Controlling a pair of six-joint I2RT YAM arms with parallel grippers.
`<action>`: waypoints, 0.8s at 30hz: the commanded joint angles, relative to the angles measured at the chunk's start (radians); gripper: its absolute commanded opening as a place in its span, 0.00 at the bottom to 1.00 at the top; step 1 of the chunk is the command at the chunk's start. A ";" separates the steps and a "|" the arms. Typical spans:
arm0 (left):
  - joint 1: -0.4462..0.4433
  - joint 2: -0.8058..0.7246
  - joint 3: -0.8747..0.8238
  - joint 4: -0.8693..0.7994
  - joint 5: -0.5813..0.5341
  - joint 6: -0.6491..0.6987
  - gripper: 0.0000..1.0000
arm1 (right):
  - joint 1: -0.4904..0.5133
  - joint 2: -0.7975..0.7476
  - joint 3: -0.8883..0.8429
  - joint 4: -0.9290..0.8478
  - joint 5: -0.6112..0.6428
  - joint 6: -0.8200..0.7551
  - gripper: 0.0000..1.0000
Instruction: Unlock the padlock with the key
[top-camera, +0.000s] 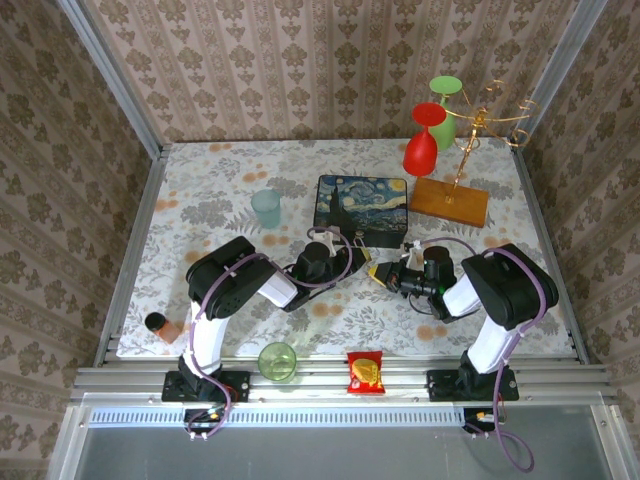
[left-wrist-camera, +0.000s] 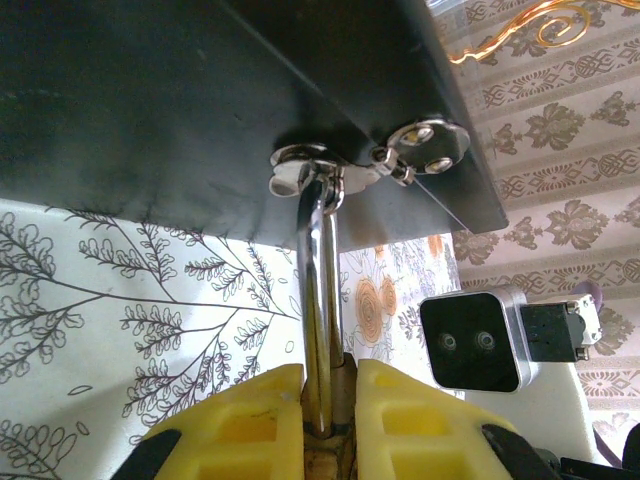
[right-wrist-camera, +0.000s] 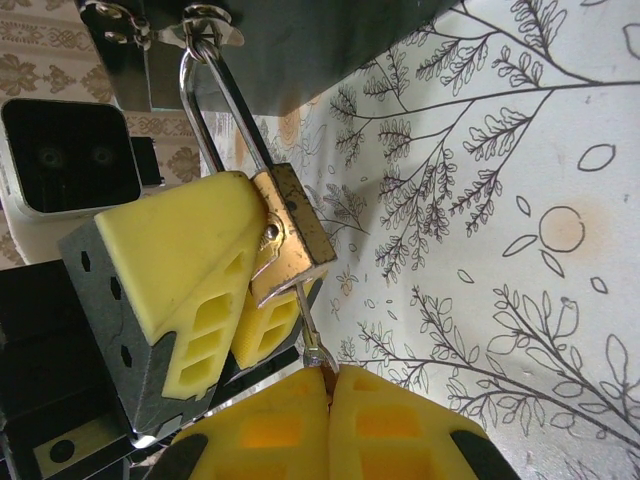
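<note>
A dark box (top-camera: 361, 210) with a starry-night lid sits mid-table. The padlock (right-wrist-camera: 295, 220) is hooked through the metal hasp (left-wrist-camera: 320, 170) on the box's near edge, between the two arms. The left gripper (left-wrist-camera: 328, 415) clamps its yellow fingers on the lock's body — small, brass-gold, with a thin silvery U-shaped shackle (right-wrist-camera: 205, 110). The right gripper (right-wrist-camera: 330, 405) is pinched shut on the slim silvery key (right-wrist-camera: 308, 325) — its shaft enters the lock's underside.

Small brass padlock (right-wrist-camera: 292, 222), thin silver shackle (right-wrist-camera: 210, 110) looped thru metal hasp (right-wrist-camera: 205, 25) on dark box (right-wrist-camera: 300, 40) edge, body tilted, clamped betw. yellow fingers (right-wrist-camera: 180, 260), w/ slim silver key (right-wrist-camera: 305, 322) stuck in its bottom end.
</note>
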 joint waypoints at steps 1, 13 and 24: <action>-0.011 0.003 -0.005 0.042 0.013 0.016 0.00 | -0.015 -0.036 0.027 0.013 -0.038 0.009 0.00; -0.016 0.033 -0.028 0.115 0.007 -0.023 0.00 | -0.057 -0.074 0.038 -0.069 -0.088 0.020 0.00; -0.034 0.048 -0.029 0.164 0.002 -0.060 0.00 | -0.086 -0.002 0.066 -0.029 -0.152 0.071 0.00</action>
